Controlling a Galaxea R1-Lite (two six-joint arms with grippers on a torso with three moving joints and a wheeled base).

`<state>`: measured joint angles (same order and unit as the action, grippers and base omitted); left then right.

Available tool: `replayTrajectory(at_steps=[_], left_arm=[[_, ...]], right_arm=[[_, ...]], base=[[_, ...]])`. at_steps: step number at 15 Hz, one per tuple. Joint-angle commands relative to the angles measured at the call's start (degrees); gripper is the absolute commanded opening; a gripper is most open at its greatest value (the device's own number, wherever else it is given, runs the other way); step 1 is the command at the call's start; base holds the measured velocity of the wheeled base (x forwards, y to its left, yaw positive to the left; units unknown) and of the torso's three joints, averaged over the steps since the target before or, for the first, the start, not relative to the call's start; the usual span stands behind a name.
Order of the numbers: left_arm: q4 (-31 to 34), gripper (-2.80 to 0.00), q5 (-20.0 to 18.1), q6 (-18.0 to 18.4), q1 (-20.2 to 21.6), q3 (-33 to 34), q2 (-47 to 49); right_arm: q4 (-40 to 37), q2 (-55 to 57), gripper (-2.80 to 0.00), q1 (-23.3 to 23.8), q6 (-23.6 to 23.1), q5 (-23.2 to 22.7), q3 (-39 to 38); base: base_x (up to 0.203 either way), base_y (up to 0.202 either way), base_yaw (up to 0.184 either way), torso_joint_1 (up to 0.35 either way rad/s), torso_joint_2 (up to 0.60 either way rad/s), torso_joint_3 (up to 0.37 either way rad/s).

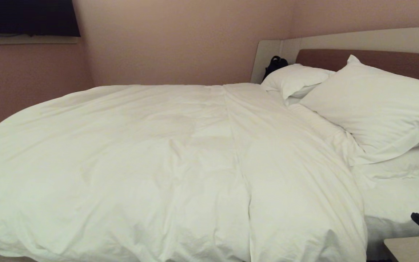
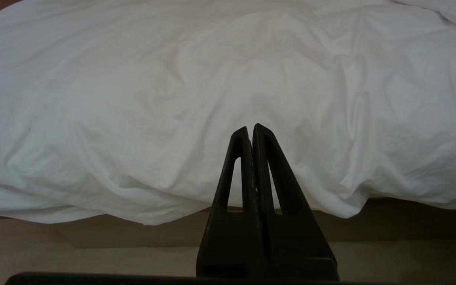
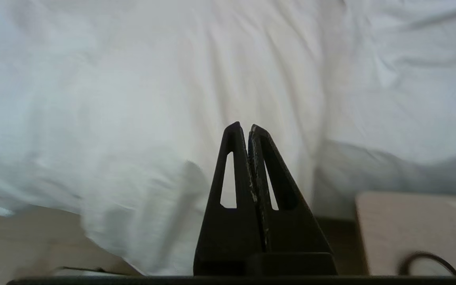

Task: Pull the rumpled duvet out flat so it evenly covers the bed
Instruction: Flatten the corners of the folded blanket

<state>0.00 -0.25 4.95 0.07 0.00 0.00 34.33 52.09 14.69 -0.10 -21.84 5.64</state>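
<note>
Your duvet (image 1: pixel 166 163) is lying flat across the bed (image 1: pixel 395 207), so both pincers, left (image 2: pixel 250 128) and right (image 3: pixel 243 127), are probably parking, pressed together and empty.

A bedroom: made-up bed (image 1: pixel 358 40), white pillows (image 1: pixel 376 105), wall-mounted television (image 1: pixel 27 17).

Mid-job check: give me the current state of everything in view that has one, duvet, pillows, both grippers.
duvet: spread across the bed, wrinkled, near edge hanging over the side.
pillows: stacked at the headboard, uncovered.
sheet: bare strip exposed below the pillows.
left gripper: shut, empty, in front of the duvet's hanging edge.
right gripper: shut, empty, near the duvet's corner by the nightstand.
</note>
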Motion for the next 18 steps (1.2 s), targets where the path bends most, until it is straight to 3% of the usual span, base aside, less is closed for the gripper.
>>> replayTrajectory(at_steps=[1, 5, 15, 18], left_arm=[[0.0, -2.80, 0.0, 0.0, 0.0, 0.0, 0.0], [0.0, -2.80, 0.0, 0.1, 0.0, 0.0, 0.0], [0.0, -2.80, 0.0, 0.0, 0.0, 0.0, 0.0], [0.0, -2.80, 0.0, 0.1, 0.0, 0.0, 0.0]], right_arm=[[-1.0, -7.0, -2.80, 0.0, 4.8, -5.7, -0.1], [-9.2, -15.5, -2.80, 0.0, 6.9, -10.9, 0.3], [-8.8, -19.8, -2.80, -1.0, 6.1, -10.2, -4.5], [-9.0, -20.7, -2.80, -3.5, 6.4, -9.9, -5.5]], base=[[0.000, 0.000, 0.000, 0.000, 0.00, 0.000], [0.000, 0.000, 0.000, 0.000, 0.00, 0.000], [0.000, 0.000, 0.000, 0.000, 0.00, 0.000], [0.000, 0.000, 0.000, 0.000, 0.00, 0.000]])
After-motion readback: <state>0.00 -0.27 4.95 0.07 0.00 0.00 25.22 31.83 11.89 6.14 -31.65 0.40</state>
